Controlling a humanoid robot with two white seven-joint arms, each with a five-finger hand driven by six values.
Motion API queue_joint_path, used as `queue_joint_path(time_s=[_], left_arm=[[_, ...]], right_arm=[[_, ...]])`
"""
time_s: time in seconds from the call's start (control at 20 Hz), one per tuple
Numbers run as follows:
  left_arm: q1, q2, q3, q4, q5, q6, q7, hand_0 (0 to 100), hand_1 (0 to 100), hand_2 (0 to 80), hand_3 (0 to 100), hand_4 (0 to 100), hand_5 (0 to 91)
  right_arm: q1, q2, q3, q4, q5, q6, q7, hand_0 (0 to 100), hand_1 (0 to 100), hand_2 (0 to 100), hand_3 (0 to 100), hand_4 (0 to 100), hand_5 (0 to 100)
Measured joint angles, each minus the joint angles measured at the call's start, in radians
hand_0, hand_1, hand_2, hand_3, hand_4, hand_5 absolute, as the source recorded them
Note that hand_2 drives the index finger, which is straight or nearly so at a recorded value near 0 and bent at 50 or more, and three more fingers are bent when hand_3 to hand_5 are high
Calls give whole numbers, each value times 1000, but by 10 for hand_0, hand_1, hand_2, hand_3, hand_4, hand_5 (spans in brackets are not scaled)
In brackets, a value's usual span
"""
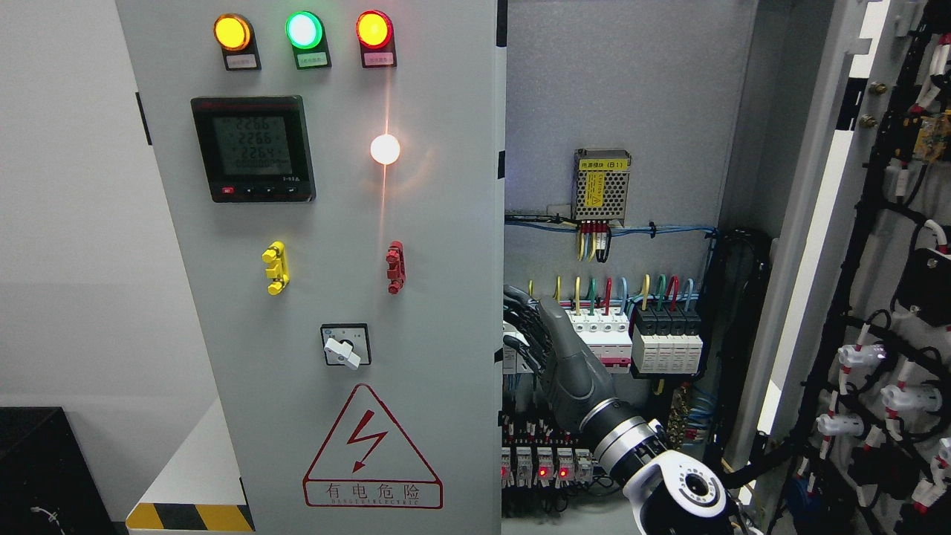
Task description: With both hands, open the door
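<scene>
The grey cabinet's left door point(416, 312) carries three lamps, a meter and a rotary switch; its free edge point(500, 245) stands just left of the open interior. The right door point(877, 297) is swung wide open at the far right, its wired inner face showing. My right arm enters from the lower right, its white wrist point(680, 487) low in the picture. My right hand point(524, 327) is inside the cabinet against the left door's free edge, with its dark fingers point(520, 316) curled onto that edge, their tips partly hidden behind it. My left arm does not show.
Inside are a power supply point(602, 186), rows of breakers point(646, 342) with coloured wires, and relays point(542, 461) with red lights close under my forearm. A black box point(44, 475) stands at the lower left. A striped base edge point(189, 516) runs to the left of the left door's lower part.
</scene>
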Motion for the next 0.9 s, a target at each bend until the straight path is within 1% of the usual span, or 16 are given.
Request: queue_joint_path(time_s=[0.4,0.6,0.75,0.9], left_arm=[[0,2,0,0,0,-1,0,0,0,0,0,0,0],[0,3,0,0,0,-1,0,0,0,0,0,0,0],[0,5,0,1,0,-1,0,0,0,0,0,0,0],[0,8,0,1,0,-1,0,0,0,0,0,0,0]], right_arm=[[-27,-17,0,35,-60,0,15,191,0,0,0,0,0],[-38,-21,-1,46,-74,0,73,192,0,0,0,0,0],[-47,-24,-1,54,-79,0,89,192,0,0,0,0,0],[-56,-26,-1,64,-82,-1,95,191,0,0,0,0,0]])
